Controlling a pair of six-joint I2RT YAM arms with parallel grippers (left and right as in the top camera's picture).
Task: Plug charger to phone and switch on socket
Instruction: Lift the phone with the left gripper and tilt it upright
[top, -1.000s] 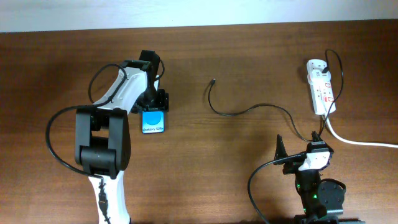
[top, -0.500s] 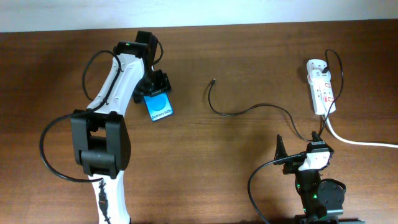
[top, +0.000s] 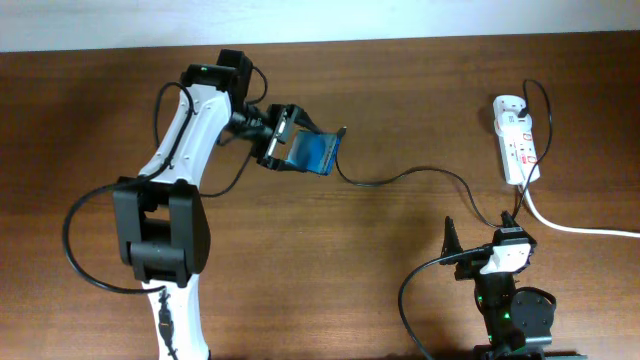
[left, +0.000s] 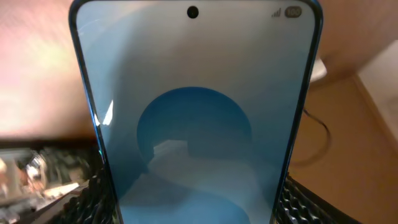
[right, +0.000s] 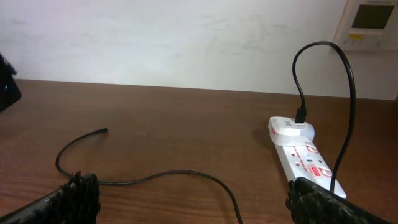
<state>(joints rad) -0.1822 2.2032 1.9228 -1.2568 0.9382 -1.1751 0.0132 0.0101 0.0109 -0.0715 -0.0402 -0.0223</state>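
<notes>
Phone (top: 312, 152) is up in your left fingers (top: 286, 146), over the back-middle of the counter (top: 300, 270). It is tilted, not flat. In the left wrist view the phone (left: 193, 124) fills almost the whole shot: blue screen with a round darker shape, camera hole at the top edge. The textured pads (left: 84, 200) sit at both lower corners, clamped on its long sides, so your left gripper (left: 193, 208) is grasping the phone.

The charger (top: 400, 175) lies loose on the counter. Its small tip (top: 343, 130) sits just beside the phone's far edge; you can't tell from overhead whether they touch. The thin black cable curves down from the tip, runs right across the counter, passes near your right arm, then loops up to the socket (top: 517, 140).

The socket lies at the right back of the counter, long side front to back. The charger's far end (right: 300, 115) is plugged into a white block at its back end. Red marks show on the socket (right: 308, 158) face; switch position is too small to read. A thick white cord (top: 580, 228) leaves it toward the right edge.

Your right gripper (top: 480, 222) is raised at the front right, well apart from the phone. Its fingers (right: 78, 194) are spread wide, holding nothing.
</notes>
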